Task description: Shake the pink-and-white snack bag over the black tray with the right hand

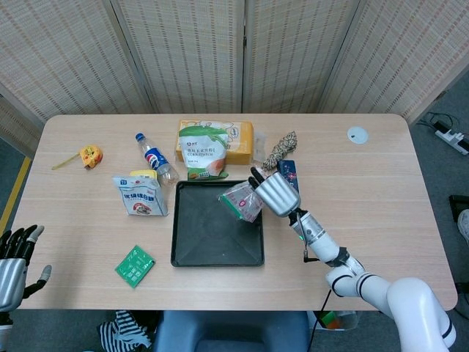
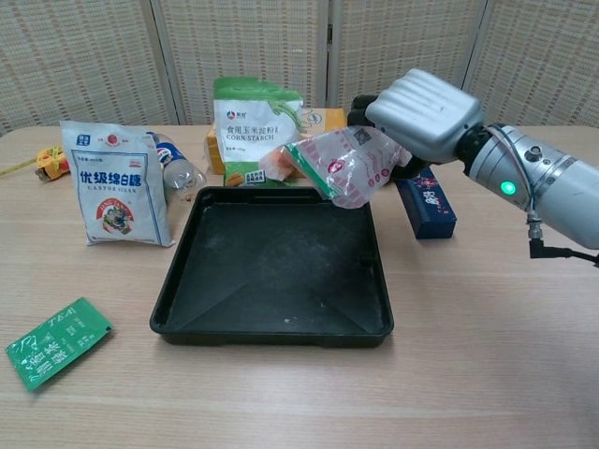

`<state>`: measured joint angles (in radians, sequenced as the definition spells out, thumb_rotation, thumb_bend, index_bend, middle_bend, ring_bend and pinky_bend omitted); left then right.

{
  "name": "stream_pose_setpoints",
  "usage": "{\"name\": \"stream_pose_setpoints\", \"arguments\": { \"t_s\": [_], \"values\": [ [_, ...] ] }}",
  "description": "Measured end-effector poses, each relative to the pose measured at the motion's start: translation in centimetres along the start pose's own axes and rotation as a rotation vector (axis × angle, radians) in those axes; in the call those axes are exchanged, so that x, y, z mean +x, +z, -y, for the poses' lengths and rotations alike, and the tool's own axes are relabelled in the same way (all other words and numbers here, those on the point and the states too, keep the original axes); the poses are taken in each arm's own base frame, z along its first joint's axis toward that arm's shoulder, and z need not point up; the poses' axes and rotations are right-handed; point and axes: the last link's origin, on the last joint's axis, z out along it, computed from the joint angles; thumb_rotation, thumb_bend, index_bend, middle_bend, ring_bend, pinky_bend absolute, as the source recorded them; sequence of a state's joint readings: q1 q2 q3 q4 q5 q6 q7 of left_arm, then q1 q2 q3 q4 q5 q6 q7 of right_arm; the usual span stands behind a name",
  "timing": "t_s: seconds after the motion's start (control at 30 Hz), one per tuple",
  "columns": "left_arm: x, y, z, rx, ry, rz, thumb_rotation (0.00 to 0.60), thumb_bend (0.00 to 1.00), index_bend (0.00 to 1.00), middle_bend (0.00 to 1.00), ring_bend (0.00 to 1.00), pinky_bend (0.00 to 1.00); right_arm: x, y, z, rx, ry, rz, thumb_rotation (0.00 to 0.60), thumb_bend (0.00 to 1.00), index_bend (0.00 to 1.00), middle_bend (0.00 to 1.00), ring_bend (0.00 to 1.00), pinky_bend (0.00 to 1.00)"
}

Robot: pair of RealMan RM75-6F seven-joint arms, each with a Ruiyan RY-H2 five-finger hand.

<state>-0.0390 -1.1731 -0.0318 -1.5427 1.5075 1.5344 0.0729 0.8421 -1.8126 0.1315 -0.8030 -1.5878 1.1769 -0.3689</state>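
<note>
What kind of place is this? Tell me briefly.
Probably a robot lab or test room, not a kitchen: a bare wooden table set with assorted groceries, woven folding screens behind it, and a power strip on the floor.

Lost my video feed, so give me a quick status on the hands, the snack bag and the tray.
Right hand grips snack bag, held above black tray, far right corner. Left hand open, off the table's edge. Nothing seen in the tray.
</note>
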Motion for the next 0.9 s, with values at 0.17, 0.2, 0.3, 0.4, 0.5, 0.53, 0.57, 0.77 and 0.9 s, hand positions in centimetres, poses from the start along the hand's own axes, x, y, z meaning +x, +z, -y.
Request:
{"name": "stream_pose_setpoints", "arguments": {
  "t_s": [0.17,0.2,0.3,0.4,0.5,0.53,0.57,0.77,0.9],
  "values": [
    [-0.16,0.08,-0.18,-0.008,0.000,0.003,0.600,0.42,0.10,0.11,0.10,0.02,-0.49,-0.40,0.42,0.040,-0.080,0.006,0.600,0.52,0.95,0.71,1.00,0.89],
    [-0.16,0.09,-0.17,-0.008,0.001,0.003,0.600,0.42,0.10,0.11,0.10,0.02,-0.62,-0.47,0.47,0.044,-0.092,0.008,0.600,0.52,0.95,0.71,1.00,0.89],
    [-0.15,0.14,-0.13,-0.007,0.001,0.002,0.600,0.42,0.10,0.11,0.10,0.03,-0.83,-0.52,0.40,0.053,-0.129,0.008,0.600,0.53,0.95,0.72,1.00,0.89],
    [-0.14,0.18,-0.14,-0.008,0.000,0.001,0.600,0.42,0.10,0.11,0.10,0.03,-0.66,-0.30,0.18,0.048,-0.135,0.000,0.600,0.53,0.95,0.72,1.00,0.89],
    [-0.21,0.22,-0.15,-0.009,0.000,0.002,0.600,0.42,0.10,0.11,0.10,0.03,-0.42,-0.10,-0.11,0.033,-0.131,-0.008,0.600,0.53,0.95,0.72,1.00,0.89],
    [-0.24,0.22,-0.16,-0.009,0.000,0.003,0.600,0.42,0.10,0.11,0.10,0.03,-0.36,-0.05,-0.18,0.031,-0.136,-0.011,0.600,0.53,0.95,0.72,1.00,0.89],
    [-0.28,0.22,-0.16,-0.009,0.000,0.006,0.600,0.42,0.10,0.11,0.10,0.03,-0.33,-0.02,-0.23,0.027,-0.138,-0.011,0.600,0.53,0.95,0.72,1.00,0.89],
    [-0.28,0.20,-0.13,-0.008,0.001,0.005,0.600,0.42,0.10,0.11,0.10,0.03,-0.77,-0.26,0.12,0.034,-0.145,0.008,0.600,0.53,0.95,0.72,1.00,0.89],
    [-0.26,0.16,-0.09,-0.006,0.000,0.006,0.600,0.42,0.10,0.11,0.10,0.03,-0.72,-0.20,0.02,0.016,-0.123,0.007,0.600,0.53,0.96,0.73,1.00,0.89]
  ]
}}
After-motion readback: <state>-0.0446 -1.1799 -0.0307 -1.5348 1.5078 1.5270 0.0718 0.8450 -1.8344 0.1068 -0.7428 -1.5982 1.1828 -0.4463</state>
